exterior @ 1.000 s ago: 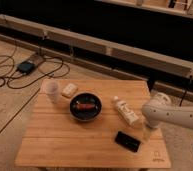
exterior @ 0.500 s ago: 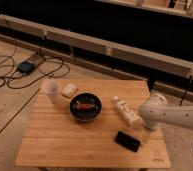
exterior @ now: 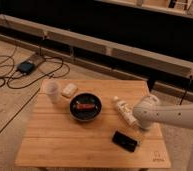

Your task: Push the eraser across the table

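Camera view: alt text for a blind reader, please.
A white robot arm reaches in from the right, its gripper over the wooden table beside a lying white bottle, with the black eraser nearer the camera. A black bowl sits mid-table; a clear cup and cream block stand back left.

The table (exterior: 55, 140) is made of light wood with plank grain, smooth and softly satin. The eraser (exterior: 125, 141) is seen as black with a faint sheen. The bowl (exterior: 72, 108) is black and glossy. The cup (exterior: 52, 91) at the far left looks like translucent plastic, and the bottle (exterior: 124, 110) like white plastic. The gripper (exterior: 143, 125), at the right beside the bottle, is carried by a smooth white arm (exterior: 175, 115).
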Controlling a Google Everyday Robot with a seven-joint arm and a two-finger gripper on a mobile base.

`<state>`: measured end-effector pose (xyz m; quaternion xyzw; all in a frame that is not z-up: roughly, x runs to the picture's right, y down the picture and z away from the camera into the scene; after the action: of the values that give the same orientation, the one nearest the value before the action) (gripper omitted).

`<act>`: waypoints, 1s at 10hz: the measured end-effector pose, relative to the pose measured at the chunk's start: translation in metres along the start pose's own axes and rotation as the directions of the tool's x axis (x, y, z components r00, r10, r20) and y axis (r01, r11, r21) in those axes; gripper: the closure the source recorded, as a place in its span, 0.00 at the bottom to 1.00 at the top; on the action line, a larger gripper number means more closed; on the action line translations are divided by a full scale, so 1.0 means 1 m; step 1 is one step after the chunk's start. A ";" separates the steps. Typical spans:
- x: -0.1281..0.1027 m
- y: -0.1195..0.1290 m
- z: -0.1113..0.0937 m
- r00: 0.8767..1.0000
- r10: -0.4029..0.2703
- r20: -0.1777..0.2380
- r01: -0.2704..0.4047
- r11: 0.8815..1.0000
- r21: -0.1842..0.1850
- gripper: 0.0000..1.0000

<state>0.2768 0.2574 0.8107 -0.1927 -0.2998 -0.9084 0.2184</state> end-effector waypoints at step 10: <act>0.088 -0.032 -0.036 0.984 -0.158 -0.087 0.154 0.987 -0.052 0.20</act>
<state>0.1793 0.2334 0.8111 -0.1319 -0.2832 -0.9372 0.1554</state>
